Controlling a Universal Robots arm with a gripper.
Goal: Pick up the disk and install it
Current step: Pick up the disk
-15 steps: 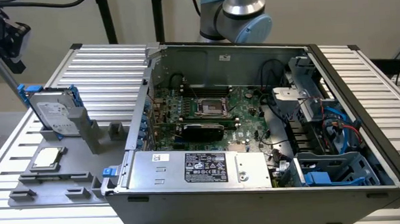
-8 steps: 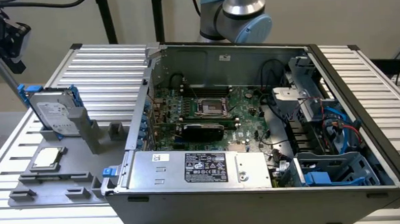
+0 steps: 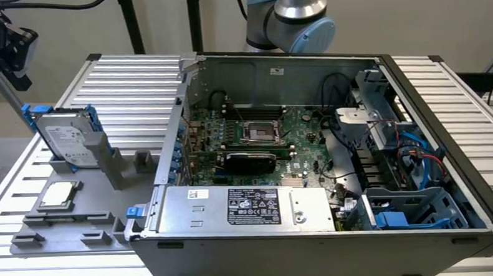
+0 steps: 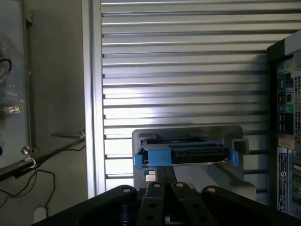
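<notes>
A ribbed aluminium table (image 3: 136,86) is carrying the whole job in the exterior view, with an open computer case (image 3: 445,123) sitting across its middle and a grey fixture tray (image 3: 67,227) lying along the edge at the exterior view's left. The disk (image 3: 67,139) is standing on edge in a slotted holder at the tray's far end, its blue carrier showing around the silver body, while a CPU chip (image 3: 57,195) is lying flat nearer the tray's front edge. Inside the case, the motherboard (image 3: 255,137) is lying exposed, a power supply (image 3: 249,206) is sitting along the front wall, and a blue drive cage (image 3: 416,208) is waiting at the near corner on the exterior view's right, apparently unfilled. The gripper (image 3: 14,67) is hanging high above the table's left side in that view, roughly over the disk and apart from it. In the wrist view, the gripper (image 4: 164,172) is showing its fingers clenched together on nothing, pointing toward the disk (image 4: 181,153), which is resting in its grey holder (image 4: 235,136) on the slatted table (image 4: 188,70). By this showing the pick-up is not yet done and the installing is wholly left.
</notes>
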